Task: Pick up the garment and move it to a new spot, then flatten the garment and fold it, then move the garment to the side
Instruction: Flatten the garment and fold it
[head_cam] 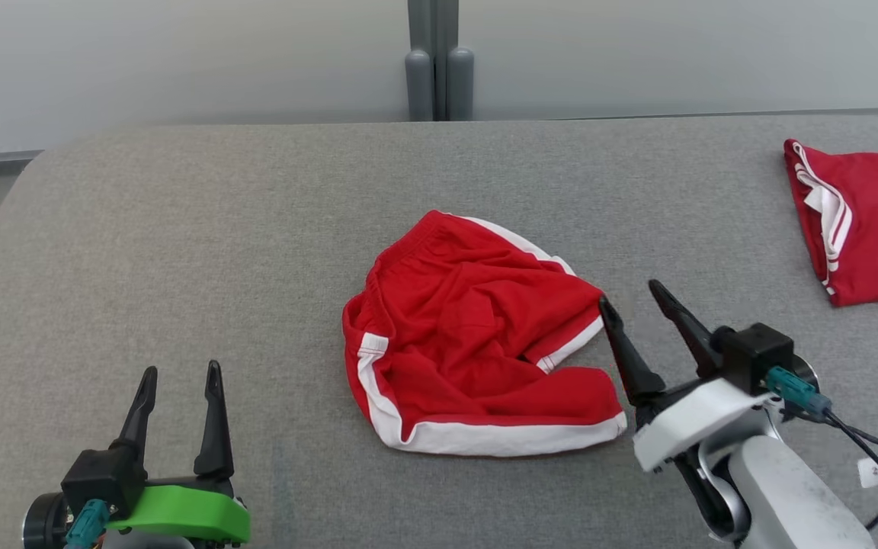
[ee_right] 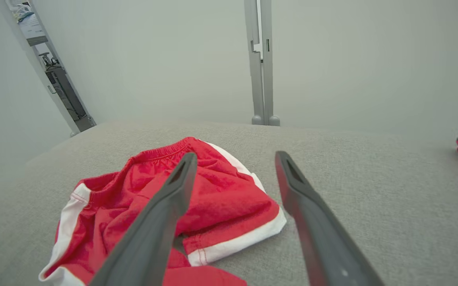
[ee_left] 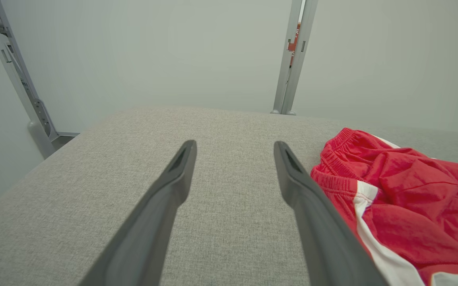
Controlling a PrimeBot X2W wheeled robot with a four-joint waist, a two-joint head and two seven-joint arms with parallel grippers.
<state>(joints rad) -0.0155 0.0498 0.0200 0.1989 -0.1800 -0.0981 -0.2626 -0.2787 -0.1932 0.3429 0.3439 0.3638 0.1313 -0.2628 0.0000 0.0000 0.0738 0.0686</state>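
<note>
Grey surface (head_cam: 180, 229); garment (head_cam: 469, 335) just beside open right jaws.

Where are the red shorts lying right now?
In the head view the red shorts lie crumpled at the centre of the grey surface, beside the right end effector, well right of the left end effector.

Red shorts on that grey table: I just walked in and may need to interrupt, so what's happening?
A two-armed robot is working on the crumpled red shorts on the grey table, not yet flattened or folded. Its right gripper is open at their right edge, gripping nothing; the left gripper is open, well to their left. Another red garment lies folded at the far right.
</note>
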